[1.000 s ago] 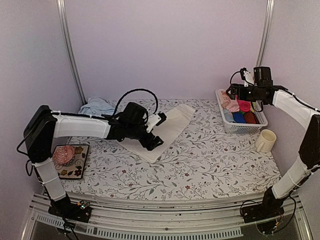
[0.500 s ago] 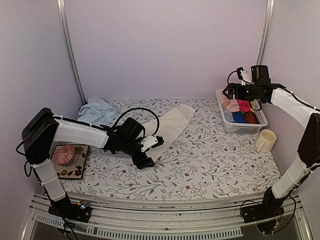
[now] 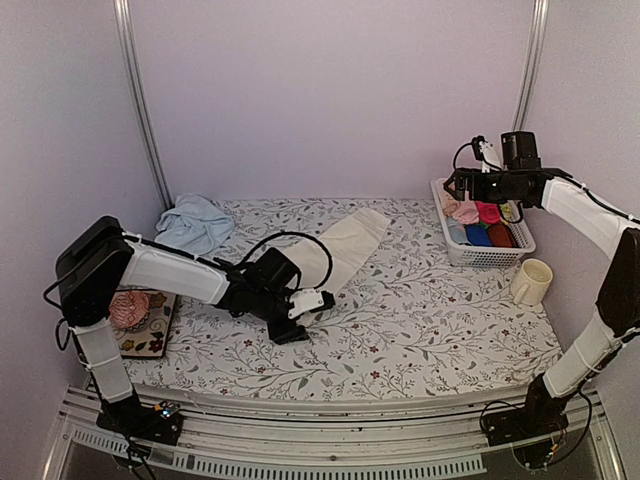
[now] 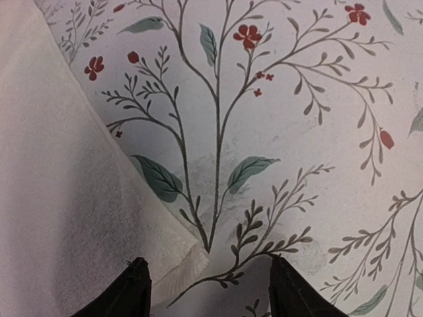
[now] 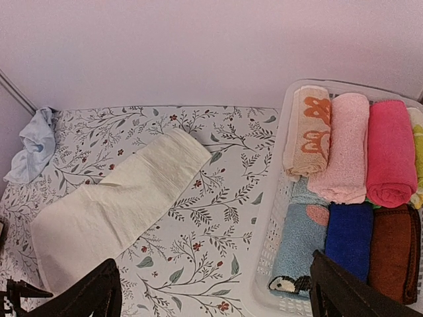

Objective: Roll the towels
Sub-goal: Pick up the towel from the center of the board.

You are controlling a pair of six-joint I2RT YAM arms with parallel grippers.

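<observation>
Cream towel (image 3: 340,245) flat and diagonal at frame centre; blue towel (image 3: 195,222) crumpled upper left. Left gripper (image 4: 210,297) low at the cream corner, jaws part-open astride it, nothing pinched. Take the whole corner, then roll straight. Right gripper (image 5: 215,300) wide, empty, over basket (image 5: 264,264).

In the far right corner of the flower-printed table (image 3: 420,330) I see a white basket (image 5: 264,264) packed with rolled cloths: peach with an orange pattern (image 5: 306,129), pale pink (image 5: 344,146), hot-pink (image 5: 391,152), dark blue (image 5: 349,238), maroon (image 5: 394,251) and light blue (image 5: 297,247). Nearer along the right edge a cream mug (image 3: 531,281) stands upright, apart from the basket. At the left edge lies a flowered tray (image 3: 155,338) bearing a pink knitted lump (image 3: 127,310).
</observation>
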